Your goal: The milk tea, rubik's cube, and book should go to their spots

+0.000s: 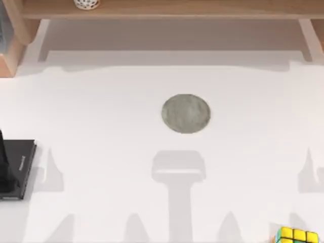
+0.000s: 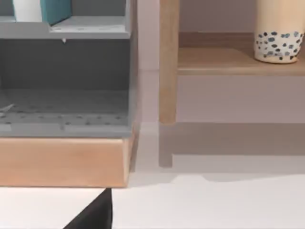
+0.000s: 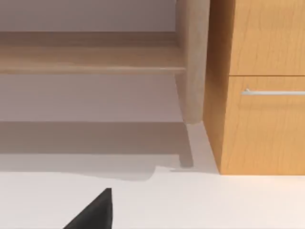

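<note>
The rubik's cube (image 1: pixel 297 236) lies at the table's front right corner, its yellow and green squares cut by the top view's edge. The book (image 2: pixel 55 9), black, lies flat on the table at the left edge of the top view. The milk tea is on the wooden shelf. A black wedge of my left gripper (image 2: pixel 93 214) shows low in the left wrist view, over the white table. A like wedge of my right gripper (image 3: pixel 93 212) shows in the right wrist view. Both arms cast shadows along the table's front.
A round grey coaster (image 1: pixel 186 113) lies mid-table. The flat black book (image 1: pixel 17 167) sits at the left edge. A wooden shelf (image 1: pixel 167 7) runs along the back with the spotted milk tea cup (image 1: pixel 86 4) (image 2: pixel 279 31) on it. A wooden drawer cabinet (image 3: pixel 262 90) stands at the right.
</note>
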{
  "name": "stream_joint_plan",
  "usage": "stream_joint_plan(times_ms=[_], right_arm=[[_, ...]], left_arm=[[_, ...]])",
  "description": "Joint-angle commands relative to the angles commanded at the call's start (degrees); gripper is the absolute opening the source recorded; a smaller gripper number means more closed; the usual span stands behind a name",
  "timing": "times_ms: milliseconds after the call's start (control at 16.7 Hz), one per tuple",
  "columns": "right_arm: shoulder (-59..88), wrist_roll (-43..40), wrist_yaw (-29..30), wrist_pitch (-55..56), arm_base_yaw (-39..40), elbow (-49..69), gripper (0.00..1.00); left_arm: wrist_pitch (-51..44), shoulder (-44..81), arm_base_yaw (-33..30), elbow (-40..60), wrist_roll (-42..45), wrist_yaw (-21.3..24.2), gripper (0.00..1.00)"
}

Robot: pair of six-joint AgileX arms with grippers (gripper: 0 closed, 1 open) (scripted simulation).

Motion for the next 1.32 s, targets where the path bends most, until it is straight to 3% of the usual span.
stream_joint_plan(times_ms=[240,480,1320], right_arm=[[0.0,0.0,0.0,0.0,0.0,0.0,1.0],[0.0,0.0,0.0,0.0,0.0,0.0,1.0],[0.0,0.0,0.0,0.0,0.0,0.0,1.0]], left_arm=[[1.35,1.85,-0.56,1.61,0.04,-0.52,1.0],[8.11,12.72,-3.42,10.09,0.12,-2.94,1.0],[37.7,91.6,-16.08,50.86,0.18,-13.81,1.0]])
